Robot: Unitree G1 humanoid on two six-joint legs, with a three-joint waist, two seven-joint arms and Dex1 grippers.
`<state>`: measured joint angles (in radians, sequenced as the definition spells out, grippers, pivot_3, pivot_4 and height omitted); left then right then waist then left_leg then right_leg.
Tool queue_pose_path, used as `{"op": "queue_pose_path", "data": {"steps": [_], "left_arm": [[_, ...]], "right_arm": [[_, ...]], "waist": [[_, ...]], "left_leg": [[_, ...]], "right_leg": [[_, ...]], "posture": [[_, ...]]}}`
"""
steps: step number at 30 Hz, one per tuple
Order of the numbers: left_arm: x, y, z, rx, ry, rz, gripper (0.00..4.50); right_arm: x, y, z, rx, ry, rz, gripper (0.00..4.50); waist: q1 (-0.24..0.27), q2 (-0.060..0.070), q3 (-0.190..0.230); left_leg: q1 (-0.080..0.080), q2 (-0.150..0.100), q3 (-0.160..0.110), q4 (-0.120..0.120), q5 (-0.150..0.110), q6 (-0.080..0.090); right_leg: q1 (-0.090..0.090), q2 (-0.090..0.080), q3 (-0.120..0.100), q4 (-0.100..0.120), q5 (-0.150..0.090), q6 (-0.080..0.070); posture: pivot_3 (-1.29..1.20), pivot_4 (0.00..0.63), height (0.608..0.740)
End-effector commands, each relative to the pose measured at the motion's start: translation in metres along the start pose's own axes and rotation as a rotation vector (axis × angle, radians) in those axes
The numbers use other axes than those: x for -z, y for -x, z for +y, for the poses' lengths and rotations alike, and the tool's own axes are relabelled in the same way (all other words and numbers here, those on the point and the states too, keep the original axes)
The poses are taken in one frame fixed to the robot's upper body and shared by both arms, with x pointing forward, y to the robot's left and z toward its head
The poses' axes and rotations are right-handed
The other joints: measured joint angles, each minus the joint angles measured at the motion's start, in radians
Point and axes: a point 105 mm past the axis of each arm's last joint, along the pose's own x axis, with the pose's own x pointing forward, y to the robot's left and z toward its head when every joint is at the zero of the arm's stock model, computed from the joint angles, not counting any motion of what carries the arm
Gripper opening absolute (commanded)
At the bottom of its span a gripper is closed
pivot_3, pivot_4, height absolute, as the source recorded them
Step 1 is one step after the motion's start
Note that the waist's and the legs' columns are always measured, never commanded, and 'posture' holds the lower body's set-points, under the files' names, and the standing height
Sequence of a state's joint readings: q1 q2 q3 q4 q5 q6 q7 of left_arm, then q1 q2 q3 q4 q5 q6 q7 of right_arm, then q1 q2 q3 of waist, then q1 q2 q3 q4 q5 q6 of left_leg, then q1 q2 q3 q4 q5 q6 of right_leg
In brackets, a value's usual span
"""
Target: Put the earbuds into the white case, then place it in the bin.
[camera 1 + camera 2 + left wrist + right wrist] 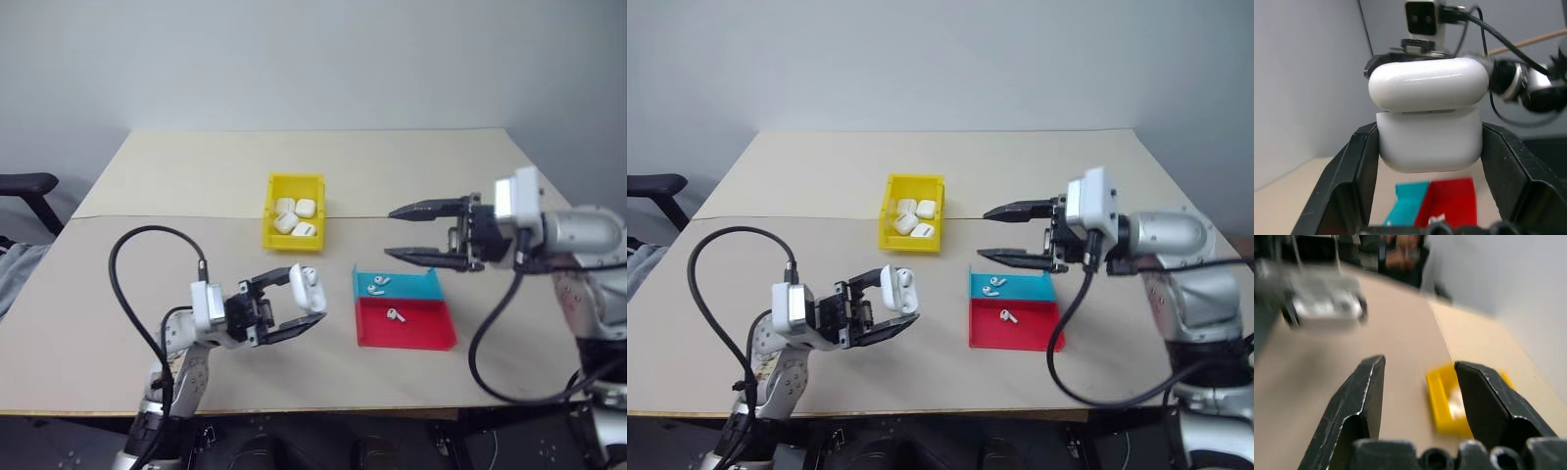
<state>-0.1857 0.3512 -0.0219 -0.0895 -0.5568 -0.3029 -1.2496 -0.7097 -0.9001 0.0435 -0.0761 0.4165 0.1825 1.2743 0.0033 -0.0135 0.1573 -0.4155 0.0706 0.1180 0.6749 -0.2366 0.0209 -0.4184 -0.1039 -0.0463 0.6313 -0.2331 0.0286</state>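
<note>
My left gripper (pixel 308 296) is shut on the white case (pixel 307 287), held above the table's front left part. In the left wrist view the case (pixel 1430 142) sits between the two black fingers, its lid (pixel 1427 83) raised off the body. Two earbuds (pixel 378 285) lie in the blue tray (pixel 416 286), and one earbud (pixel 395 315) lies in the red tray (pixel 431 331). The yellow bin (pixel 270 211) stands at mid-table. My right gripper (pixel 392 232) hovers open and empty over the far side of the blue tray, pointing toward the bin.
Several white cases (pixel 294 215) lie inside the bin. The blue and red trays sit one behind the other, right of the left gripper. A black chair arm (pixel 24 186) sticks out past the table's left edge. A cable (pixel 137 284) loops up from the left wrist.
</note>
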Motion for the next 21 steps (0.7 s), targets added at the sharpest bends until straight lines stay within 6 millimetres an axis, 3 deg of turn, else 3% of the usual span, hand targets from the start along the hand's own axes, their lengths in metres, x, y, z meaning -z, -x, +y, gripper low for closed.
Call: {"op": "queue_pose_path", "data": {"steps": [1,6,13,21], "left_arm": [[0.001,0.007,-0.003,0.003,-0.044,0.024,2.81],[0.003,0.011,-0.006,-0.045,-0.047,0.033,2.81],[0.005,0.013,-0.014,-0.080,-0.061,0.054,2.81],[0.007,0.015,-0.019,-0.098,-0.065,0.068,2.81]], "right_arm": [[0.042,-0.007,-0.001,-0.156,0.139,0.342,2.77],[0.079,-0.027,-0.017,-0.319,0.198,0.642,2.77],[0.091,-0.062,-0.021,-0.436,0.258,0.685,2.77],[0.103,-0.075,-0.015,-0.524,0.356,0.702,2.77]], "waist": [[-0.007,0.000,0.000],[-0.019,0.000,0.000],[-0.014,0.001,0.000],[-0.017,0.001,0.000]], "left_leg": [[0.000,0.000,0.001,0.000,0.000,0.000],[-0.001,0.000,0.003,0.000,0.000,0.000],[-0.002,0.001,0.004,0.000,0.000,-0.001],[-0.003,0.001,0.005,0.001,0.000,-0.001]], "right_leg": [[-0.001,0.000,0.001,0.000,0.000,0.000],[-0.003,0.000,0.002,0.001,0.000,0.000],[-0.003,0.000,0.002,0.001,0.000,0.000],[-0.004,-0.001,0.001,0.001,0.000,0.000]], "posture": [[0.00,0.150,0.740],[0.00,0.150,0.740],[0.00,0.150,0.740],[0.00,0.150,0.740]]}}
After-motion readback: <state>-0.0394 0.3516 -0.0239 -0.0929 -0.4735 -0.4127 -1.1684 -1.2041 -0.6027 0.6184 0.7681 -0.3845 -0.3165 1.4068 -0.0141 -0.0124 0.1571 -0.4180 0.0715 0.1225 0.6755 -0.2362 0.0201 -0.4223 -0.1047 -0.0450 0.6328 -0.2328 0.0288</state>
